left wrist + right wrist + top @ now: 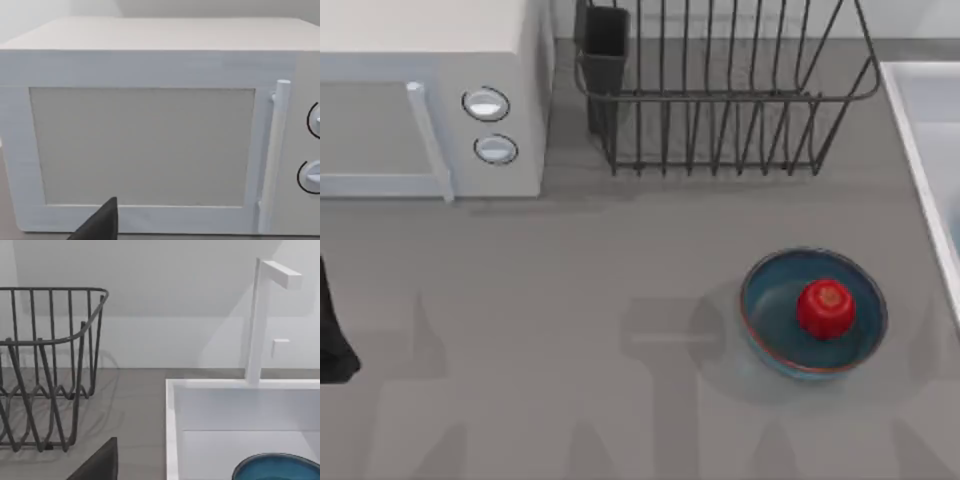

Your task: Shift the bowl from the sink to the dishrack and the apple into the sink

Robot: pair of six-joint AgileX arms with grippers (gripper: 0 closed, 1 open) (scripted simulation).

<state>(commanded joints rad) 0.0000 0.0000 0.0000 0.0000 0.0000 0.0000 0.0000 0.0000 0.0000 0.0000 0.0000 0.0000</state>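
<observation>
1 apple [827,307] inside counter bowl [813,313]

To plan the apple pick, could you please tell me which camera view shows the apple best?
The top view: the apple sits fully visible inside a blue bowl on the table. The left wrist view faces the microwave; the right wrist view faces the dishrack and sink.

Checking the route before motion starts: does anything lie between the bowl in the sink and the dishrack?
Nothing visible does. In the right wrist view the bowl sits inside the sink, and bare counter runs from the sink's rim to the dishrack. The rim itself is the one thing to lift over.
</observation>
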